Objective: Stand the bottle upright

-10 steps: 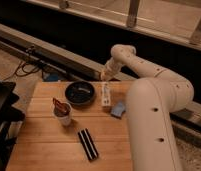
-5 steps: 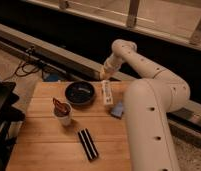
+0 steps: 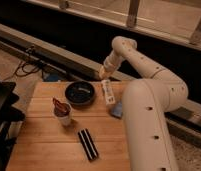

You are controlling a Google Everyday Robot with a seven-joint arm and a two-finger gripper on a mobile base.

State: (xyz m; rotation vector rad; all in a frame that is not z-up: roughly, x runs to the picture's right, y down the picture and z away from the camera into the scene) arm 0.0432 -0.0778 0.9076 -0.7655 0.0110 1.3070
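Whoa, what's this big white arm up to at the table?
A white robot arm reaches over the far edge of a wooden table. Its gripper holds the top end of a small whitish bottle, which hangs from the gripper beside a dark bowl and a blue sponge. The bottle is roughly upright. A white cup and a dark striped object sit nearer the camera.

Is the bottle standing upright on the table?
No, the bottle hangs roughly upright beside the dark bowl, with the gripper holding its top end.
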